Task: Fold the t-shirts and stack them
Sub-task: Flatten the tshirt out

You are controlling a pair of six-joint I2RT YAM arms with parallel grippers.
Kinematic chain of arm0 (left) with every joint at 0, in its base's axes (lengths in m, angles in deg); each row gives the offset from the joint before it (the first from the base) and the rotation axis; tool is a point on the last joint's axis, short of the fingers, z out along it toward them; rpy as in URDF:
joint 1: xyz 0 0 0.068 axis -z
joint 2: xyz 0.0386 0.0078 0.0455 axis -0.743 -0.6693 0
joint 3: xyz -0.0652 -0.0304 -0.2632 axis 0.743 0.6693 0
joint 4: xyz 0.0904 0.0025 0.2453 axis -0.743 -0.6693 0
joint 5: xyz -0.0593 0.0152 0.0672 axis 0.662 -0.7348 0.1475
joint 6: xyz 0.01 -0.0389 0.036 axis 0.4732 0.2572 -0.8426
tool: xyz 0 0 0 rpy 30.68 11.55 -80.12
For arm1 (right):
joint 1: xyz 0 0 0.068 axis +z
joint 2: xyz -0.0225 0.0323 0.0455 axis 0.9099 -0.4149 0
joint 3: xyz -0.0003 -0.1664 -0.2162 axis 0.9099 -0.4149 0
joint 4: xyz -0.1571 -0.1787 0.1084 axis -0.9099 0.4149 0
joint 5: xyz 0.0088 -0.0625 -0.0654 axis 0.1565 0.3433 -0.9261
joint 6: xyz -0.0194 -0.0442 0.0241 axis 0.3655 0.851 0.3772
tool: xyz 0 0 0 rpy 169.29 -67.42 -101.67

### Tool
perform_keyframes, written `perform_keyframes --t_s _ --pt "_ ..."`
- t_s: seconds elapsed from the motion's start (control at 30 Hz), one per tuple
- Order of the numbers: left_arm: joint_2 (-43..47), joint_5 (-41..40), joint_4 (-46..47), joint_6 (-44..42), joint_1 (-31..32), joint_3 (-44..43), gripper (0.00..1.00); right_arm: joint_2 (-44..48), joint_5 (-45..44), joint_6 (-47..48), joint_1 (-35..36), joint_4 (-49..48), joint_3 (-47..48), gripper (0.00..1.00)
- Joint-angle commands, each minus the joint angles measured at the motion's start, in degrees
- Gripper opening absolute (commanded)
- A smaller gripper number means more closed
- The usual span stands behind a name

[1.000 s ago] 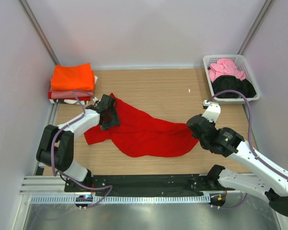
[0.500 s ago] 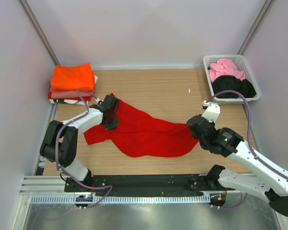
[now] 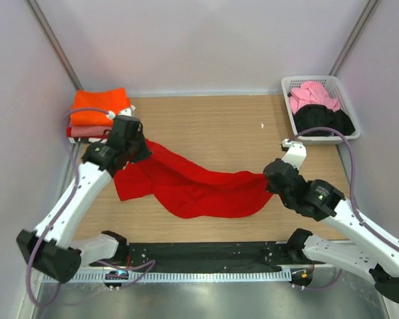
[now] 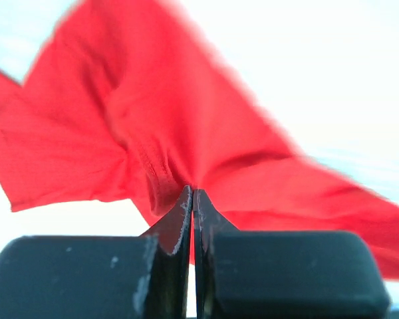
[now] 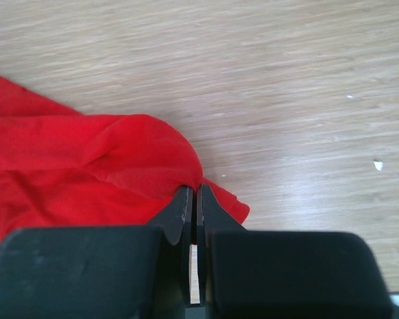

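Observation:
A bright red t-shirt hangs stretched between my two grippers over the wooden table, its middle sagging. My left gripper is shut on the shirt's left upper edge; in the left wrist view its tips pinch a gathered seam of the red t-shirt. My right gripper is shut on the shirt's right end, and in the right wrist view its tips bite a fold of the red t-shirt. A stack with an orange t-shirt on top lies at the back left.
A white slatted basket at the back right holds a pink t-shirt and a black one. A small white scrap lies on the wood. Grey walls close in both sides, and the stack sits close behind my left arm.
My left gripper closed on the red shirt's left edge, then rose almost straight up. The shirt has been pulled taut between the two grippers. The right arm shifted slightly.

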Motion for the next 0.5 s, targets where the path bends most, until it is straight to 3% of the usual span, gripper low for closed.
perform_keyframes --t_s 0.0,0.1,0.23,0.3,0.47 --pt "7.0 -0.09 -12.27 -1.93 0.48 -5.85 0.0 4.43 4.71 3.27 0.16 -4.18 4.37 0.01" --pt "10.61 2.28 -18.34 -2.28 0.75 -11.38 0.0 7.77 6.22 4.33 0.24 -5.23 5.08 0.01" --pt "9.76 4.22 -19.86 -4.03 0.75 -17.8 0.0 9.1 2.11 5.03 0.16 -4.8 4.99 0.01" --pt "6.16 2.56 -19.32 -5.79 0.66 -19.47 0.0 7.0 -0.53 4.95 0.16 -4.27 5.43 0.01" --pt "-15.79 7.19 -13.62 -9.92 -3.19 -26.24 0.0 0.32 -9.06 3.1 0.16 -1.02 6.84 0.01"
